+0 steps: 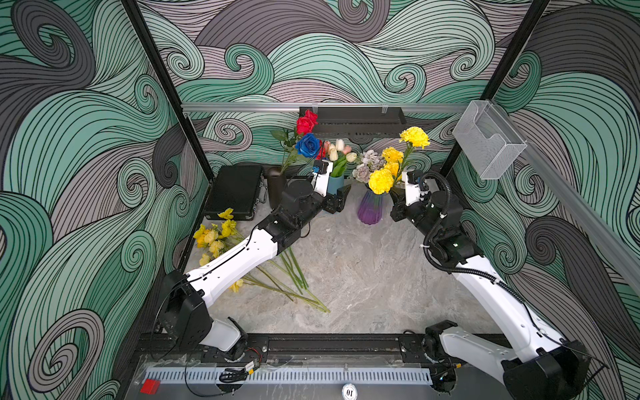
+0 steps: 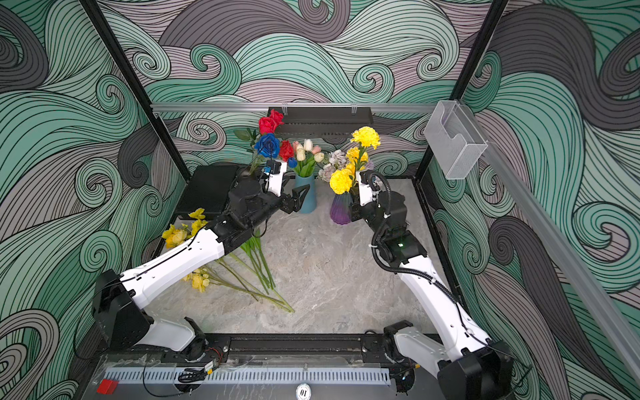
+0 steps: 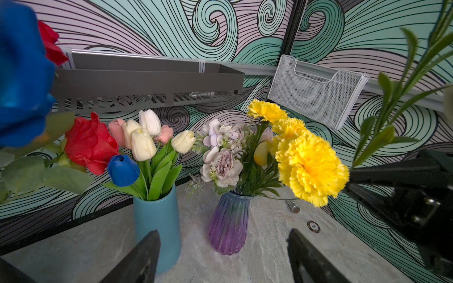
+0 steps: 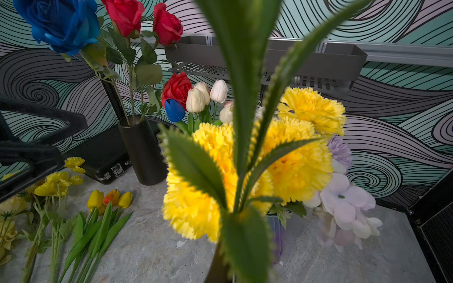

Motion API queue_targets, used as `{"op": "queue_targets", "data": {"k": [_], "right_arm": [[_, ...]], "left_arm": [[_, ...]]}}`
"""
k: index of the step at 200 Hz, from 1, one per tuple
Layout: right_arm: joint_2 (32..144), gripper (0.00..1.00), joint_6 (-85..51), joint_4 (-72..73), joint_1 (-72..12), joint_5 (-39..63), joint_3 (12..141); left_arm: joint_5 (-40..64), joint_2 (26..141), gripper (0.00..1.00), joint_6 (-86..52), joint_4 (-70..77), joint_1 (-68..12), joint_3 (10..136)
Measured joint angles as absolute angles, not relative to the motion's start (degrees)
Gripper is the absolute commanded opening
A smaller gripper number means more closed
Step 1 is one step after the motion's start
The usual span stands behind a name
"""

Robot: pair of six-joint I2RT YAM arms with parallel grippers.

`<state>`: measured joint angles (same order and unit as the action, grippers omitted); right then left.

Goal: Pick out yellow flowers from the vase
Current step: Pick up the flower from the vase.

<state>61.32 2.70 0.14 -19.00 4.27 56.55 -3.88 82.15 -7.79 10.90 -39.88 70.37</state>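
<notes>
Roughly, the job looks more than half done. A pile of yellow flowers (image 1: 214,235) (poppy-like heads, pale sprays, small tulips) lies on the table (image 1: 363,277), well apart from the purple vase (image 1: 370,207) on the left arm's side.

What is left is the yellow carnations (image 3: 311,166). Three ruffled heads stand in the purple vase among lilac and white blooms. A fourth, the tall carnation (image 1: 414,136), rises above it. Its leafy stem (image 4: 241,147) is clamped in the right gripper (image 1: 395,199), whose jaws are closed just beside the vase. I cannot tell whether the stem's foot has cleared the vase mouth.

The left gripper (image 1: 338,201) hangs spread wide and empty on the vase's other side, in front of the blue vase (image 3: 157,220).

For writing, only a round tag (image 1: 349,392) at the front edge reads, apparently, "10". Neither vase shows a label.
</notes>
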Motion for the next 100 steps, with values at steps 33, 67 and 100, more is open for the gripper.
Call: {"op": "queue_targets", "data": {"k": [33, 67, 100], "right_arm": [[59.7, 0.0, 2.1, -1.8, -19.0, 3.8, 57.7], [58.7, 0.0, 1.1, -3.6, -19.0, 4.4, 58.9], [58.3, 0.0, 0.8, -5.6, -19.0, 5.0, 59.0]], "left_arm": [[-4.3, 80.8, 0.8, -8.1, 10.9, -39.9, 68.4], [-4.3, 80.0, 0.8, -8.2, 10.6, -39.6, 67.3], [-4.5, 79.0, 0.8, -8.3, 10.3, -39.5, 65.6]]}}
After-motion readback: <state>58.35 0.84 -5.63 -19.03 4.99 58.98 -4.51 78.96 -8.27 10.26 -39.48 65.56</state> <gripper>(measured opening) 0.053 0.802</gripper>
